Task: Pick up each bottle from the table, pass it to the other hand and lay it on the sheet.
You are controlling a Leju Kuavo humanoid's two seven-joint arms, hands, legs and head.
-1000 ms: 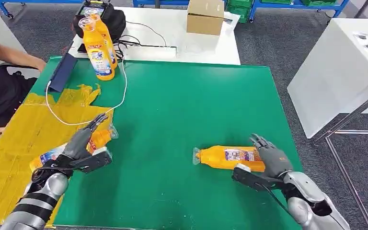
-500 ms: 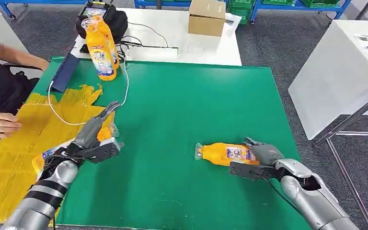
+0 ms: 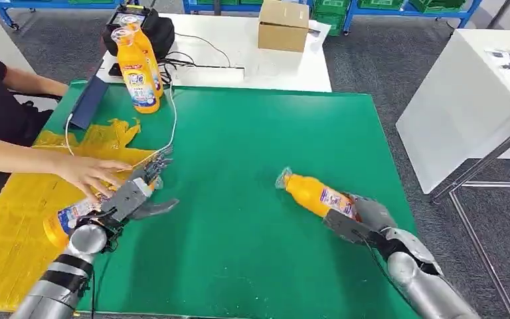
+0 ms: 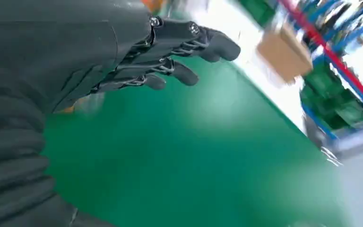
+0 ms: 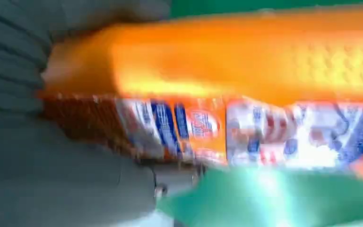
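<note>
At the lower right of the head view, the right hand (image 3: 365,216) grips an orange bottle (image 3: 315,194) by its base, the capped end tilted up and toward the frame's centre, over the green surface (image 3: 252,159). At the lower left, the left hand (image 3: 136,194) holds nothing, fingers spread at the edge of the yellow sheet (image 3: 13,219). A second orange bottle (image 3: 73,216) lies on that sheet beside it, with a person's hand (image 3: 89,173) reaching in on top of it. Two more bottles (image 3: 136,63) stand upright in the upper left, near a black bag.
</note>
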